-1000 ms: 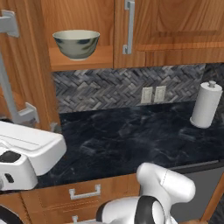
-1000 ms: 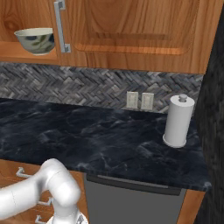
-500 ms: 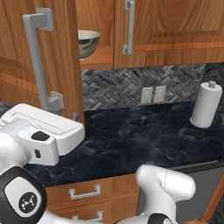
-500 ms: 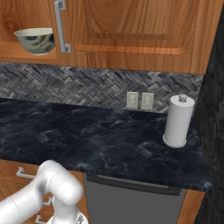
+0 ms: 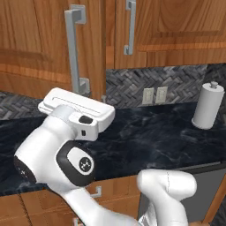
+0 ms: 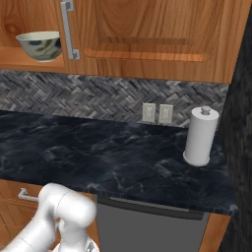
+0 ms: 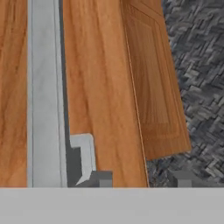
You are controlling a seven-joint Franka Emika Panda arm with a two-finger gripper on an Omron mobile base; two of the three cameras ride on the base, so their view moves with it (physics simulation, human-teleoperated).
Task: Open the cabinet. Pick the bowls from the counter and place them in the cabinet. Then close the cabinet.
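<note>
Gripper (image 7: 140,179), jaws apart, sits at the cabinet door (image 5: 48,44) by its handle (image 5: 76,48), apparently to shut it on 1 cream bowl (image 6: 40,45).

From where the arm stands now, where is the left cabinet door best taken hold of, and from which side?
Probably the vertical silver bar handle, at mid-length. Come at the face of the left cabinet door from the front, with one finger on each side of the bar. The bar is straight, slim and upright, and its end brackets hold it off the wood.
</note>
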